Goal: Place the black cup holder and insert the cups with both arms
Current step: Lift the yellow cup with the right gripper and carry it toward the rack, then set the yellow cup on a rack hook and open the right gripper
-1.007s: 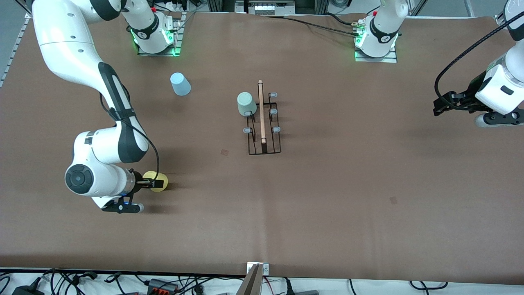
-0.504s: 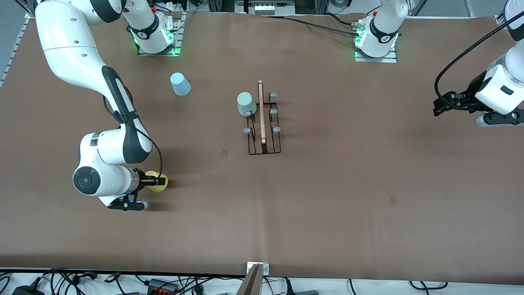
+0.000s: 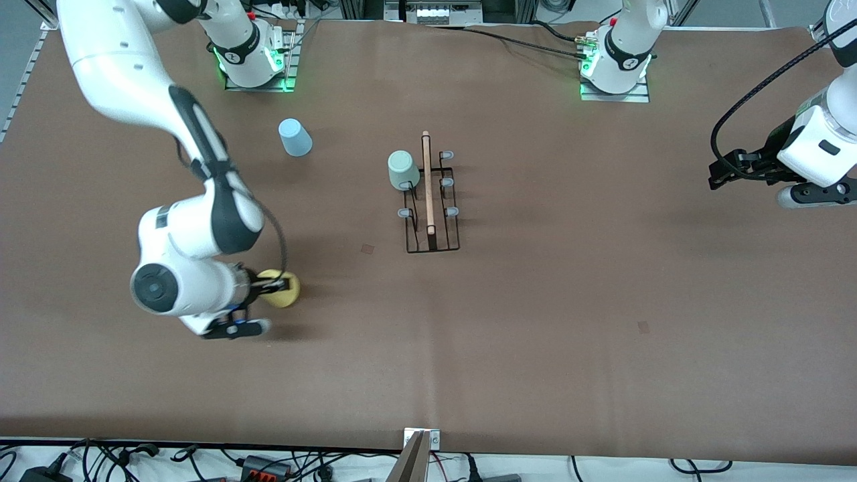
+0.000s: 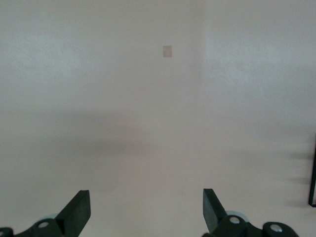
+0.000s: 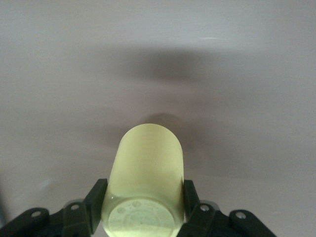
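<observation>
My right gripper (image 3: 271, 288) is shut on the yellow cup (image 3: 286, 289), over the table toward the right arm's end. In the right wrist view the fingers (image 5: 96, 197) press both sides of the yellow cup (image 5: 148, 163), whose base faces the camera. The black cup holder (image 3: 427, 194) stands mid-table with a pale green cup (image 3: 403, 169) upside down on one peg. A light blue cup (image 3: 294, 137) stands upside down on the table, farther from the front camera than the yellow one. My left gripper (image 3: 720, 171) waits open at the left arm's end, with nothing between its fingers (image 4: 79, 210).
Both arm bases (image 3: 254, 60) are bolted along the table edge farthest from the front camera. Cables and a metal bracket (image 3: 420, 445) lie along the nearest edge. Small square marks (image 3: 367, 248) dot the brown tabletop.
My right gripper closed on the yellow cup and carried it a short way toward the cup holder. The left arm has not moved.
</observation>
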Robot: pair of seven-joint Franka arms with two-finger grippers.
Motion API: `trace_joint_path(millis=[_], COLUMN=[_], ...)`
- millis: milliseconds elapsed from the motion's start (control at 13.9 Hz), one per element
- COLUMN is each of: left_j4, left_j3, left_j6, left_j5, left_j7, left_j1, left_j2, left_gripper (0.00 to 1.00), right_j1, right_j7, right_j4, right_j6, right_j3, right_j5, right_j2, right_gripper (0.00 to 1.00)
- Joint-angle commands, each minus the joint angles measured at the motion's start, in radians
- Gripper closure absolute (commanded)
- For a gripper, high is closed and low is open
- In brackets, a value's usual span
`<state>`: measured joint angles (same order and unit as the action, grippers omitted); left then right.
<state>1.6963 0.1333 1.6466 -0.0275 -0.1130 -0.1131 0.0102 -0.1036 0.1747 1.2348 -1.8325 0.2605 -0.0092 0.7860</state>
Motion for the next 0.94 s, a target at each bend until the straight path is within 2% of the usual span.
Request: trace_joint_path(millis=[0, 72, 432, 863], left_j4=[-0.026, -0.026, -0.026, -0.026], left_j3=[0.009, 0.009, 0.009, 0.009], left_j6=[-0.014, -0.013, -0.014, -0.014], left_j5=[0.021, 0.021, 0.021, 0.021], left_j7=[0.0, 0.0, -0.002, -0.002], left_j1=[-0.013, -0.013, -0.013, -0.013], left_j2=[0.011, 0.013, 0.011, 0.011], left_gripper=[0.0, 0.0, 0.0, 0.0], right_j1=[-0.024, -0.048, -0.197, -0.243], right_j7=[0.118, 0.171, 0.39, 0.502], right_j4=[-0.009, -0.038, -0.063, -0.058], right_j6=[0.021, 0.027, 0.036, 0.127], right_j3=[0.136, 0.164, 0.169, 0.171], right_j5=[-0.021, -0.023, -0.029, -0.02], right_j2=[-0.022, -0.022, -0.051, -0.051], right_gripper=[0.77, 0.77, 0.77, 0.76])
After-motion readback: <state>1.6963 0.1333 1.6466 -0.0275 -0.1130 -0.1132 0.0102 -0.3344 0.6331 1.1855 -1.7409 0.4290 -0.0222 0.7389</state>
